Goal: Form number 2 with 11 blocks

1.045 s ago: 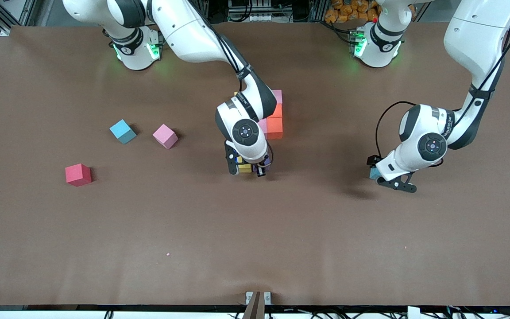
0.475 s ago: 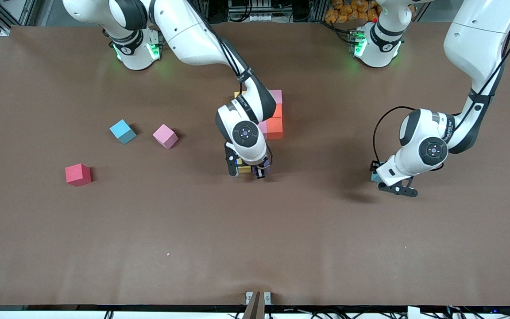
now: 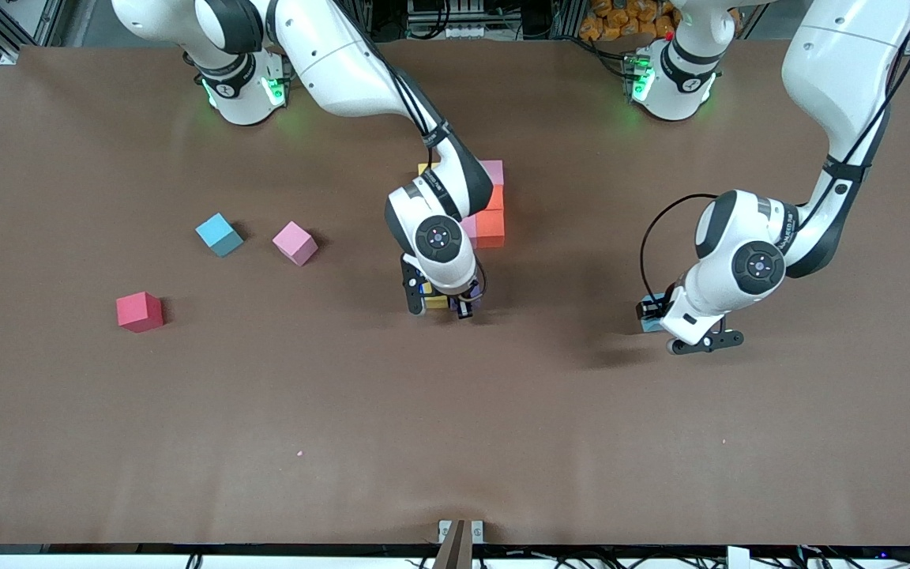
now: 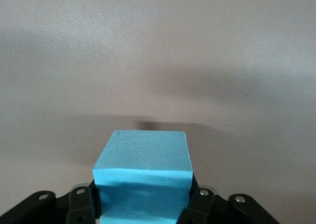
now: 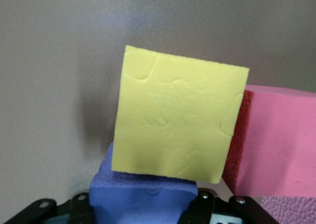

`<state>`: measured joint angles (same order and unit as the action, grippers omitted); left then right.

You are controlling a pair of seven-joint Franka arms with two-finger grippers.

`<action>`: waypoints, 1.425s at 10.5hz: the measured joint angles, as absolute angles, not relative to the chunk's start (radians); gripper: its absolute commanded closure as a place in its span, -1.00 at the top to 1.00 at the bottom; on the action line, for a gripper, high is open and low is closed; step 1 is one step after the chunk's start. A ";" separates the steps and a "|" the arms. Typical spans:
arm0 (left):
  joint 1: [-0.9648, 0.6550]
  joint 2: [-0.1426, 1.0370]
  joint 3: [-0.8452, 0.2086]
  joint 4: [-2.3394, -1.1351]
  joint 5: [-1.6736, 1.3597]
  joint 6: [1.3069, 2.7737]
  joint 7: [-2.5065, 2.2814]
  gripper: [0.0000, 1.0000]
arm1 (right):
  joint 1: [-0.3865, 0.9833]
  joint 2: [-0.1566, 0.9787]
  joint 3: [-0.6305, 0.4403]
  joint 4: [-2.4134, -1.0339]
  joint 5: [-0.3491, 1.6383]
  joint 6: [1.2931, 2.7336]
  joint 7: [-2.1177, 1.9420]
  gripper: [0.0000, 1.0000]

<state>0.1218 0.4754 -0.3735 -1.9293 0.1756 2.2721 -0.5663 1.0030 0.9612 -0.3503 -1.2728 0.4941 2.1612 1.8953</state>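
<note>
my left gripper is clamped on a light blue block above bare table; my right gripper grips a purple block beside the yellow block.

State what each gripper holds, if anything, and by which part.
The left gripper clamps a light blue block by two opposite side faces, above the table. The right gripper grips a purple block the same way, beside a yellow block.
</note>
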 measured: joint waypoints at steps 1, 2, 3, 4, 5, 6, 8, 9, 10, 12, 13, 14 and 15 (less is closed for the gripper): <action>0.121 0.472 -0.389 -1.913 0.174 2.253 -0.643 -0.37 | 1.003 0.961 -0.350 -1.273 0.492 2.161 1.895 1.00; 0.121 0.471 -0.406 -1.904 0.173 2.248 -0.727 -0.37 | 1.003 0.961 -0.351 -1.272 0.491 2.162 1.895 1.00; 0.120 0.472 -0.428 -1.899 0.172 2.248 -0.820 -0.37 | 1.003 0.961 -0.352 -1.267 0.490 2.162 1.895 1.00; 0.117 0.471 -0.451 -1.891 0.172 2.248 -0.910 -0.37 | 1.003 0.959 -0.353 -1.259 0.490 2.161 1.895 1.00; 0.113 0.472 -0.469 -1.882 0.172 2.247 -0.980 -0.37 | 1.003 0.953 -0.354 -1.250 0.490 2.149 1.895 1.00; 0.110 0.471 -0.482 -1.875 0.165 2.247 -1.042 -0.37 | 1.003 0.946 -0.357 -1.242 0.490 2.118 1.895 1.00; 0.096 0.473 -0.501 -1.870 0.126 2.245 -1.159 -0.37 | 1.003 0.931 -0.363 -1.231 0.490 2.078 1.895 1.00; 0.073 0.475 -0.506 -1.865 0.116 2.245 -1.244 -0.36 | 1.002 0.922 -0.366 -1.228 0.490 2.057 1.895 1.00; 0.038 0.478 -0.508 -1.857 0.110 2.246 -1.360 -0.36 | 1.001 0.916 -0.372 -1.222 0.490 2.039 1.895 1.00; -0.022 0.487 -0.510 -1.844 0.096 2.260 -1.564 -0.36 | 0.985 0.913 -0.397 -1.200 0.489 2.018 1.881 1.00; -0.048 0.495 -0.510 -1.842 0.093 2.280 -1.638 -0.36 | 0.964 0.912 -0.405 -1.193 0.489 2.012 1.846 1.00; -0.075 0.506 -0.510 -1.841 0.093 2.313 -1.721 -0.36 | 0.933 0.911 -0.413 -1.190 0.488 2.006 1.791 1.00; -0.101 0.519 -0.510 -1.841 0.093 2.347 -1.795 -0.36 | 0.899 0.910 -0.425 -1.189 0.488 2.004 1.718 1.00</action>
